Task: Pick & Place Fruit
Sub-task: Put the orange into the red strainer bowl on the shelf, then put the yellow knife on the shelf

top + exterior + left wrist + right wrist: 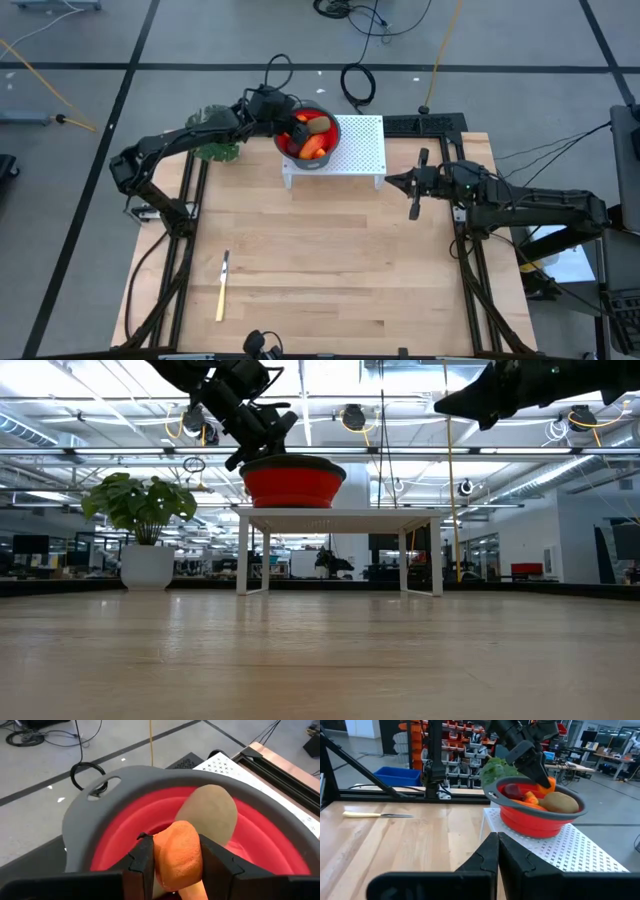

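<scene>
Over the red collapsible bowl with the grey rim (306, 138), on the small white perforated stand (360, 150) at the far edge of the table, my left gripper (175, 857) has its two dark fingers clamped on a soft orange piece of fruit (178, 854). From the left wrist view the piece sits between the pads, just above the bowl's red inside, with an olive-brown oval fruit (210, 815) lying right behind it. The right wrist view shows more pieces already in the bowl, a dark red ball (514, 790) among them. I judge this to be the release step. To do it well I would lower the piece a little further inside the rim, steer clear of the oval, then part the fingers slowly so the piece settles instead of bouncing out, and lift straight up so nothing drags the bowl off the stand. My right gripper (497, 851) waits near the stand's right end, fingers pressed together and holding nothing. On the near left of the table lies the slim pale-yellow knife (221, 292), well apart from the work
</scene>
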Controlling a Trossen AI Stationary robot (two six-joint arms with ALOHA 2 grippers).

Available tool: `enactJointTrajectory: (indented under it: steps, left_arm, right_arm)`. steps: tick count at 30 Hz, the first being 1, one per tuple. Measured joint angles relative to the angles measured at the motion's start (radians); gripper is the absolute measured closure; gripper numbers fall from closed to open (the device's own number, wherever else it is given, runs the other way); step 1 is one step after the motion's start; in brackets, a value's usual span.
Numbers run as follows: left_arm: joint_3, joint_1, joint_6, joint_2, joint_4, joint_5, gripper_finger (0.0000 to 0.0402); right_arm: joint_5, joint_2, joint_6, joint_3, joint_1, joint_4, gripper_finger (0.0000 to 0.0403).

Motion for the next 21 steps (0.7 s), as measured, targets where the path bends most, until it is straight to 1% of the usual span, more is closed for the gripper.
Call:
enactJointTrajectory:
  steps: [7,9,17,21]
  left_arm:
    - [0.000,0.000,-0.002,0.000,-0.012,-0.018,0.0283]
    - [0.000,0.000,-0.004,0.000,-0.012,-0.018,0.0277]
    - [0.000,0.000,-0.003,0.000,-0.012,-0.023,0.0206]
    - [0.001,0.005,0.000,-0.007,-0.010,-0.023,0.0180]
  right_arm:
    - [-0.001,0.000,-0.016,0.000,0.000,0.000,0.0403]
    - [-0.001,0.000,-0.016,0.000,0.000,0.000,0.0403]
    - [-0.001,0.000,-0.016,0.000,0.000,0.001,0.0403]
    - [-0.007,0.000,-0.016,0.000,0.000,0.001,0.0403]
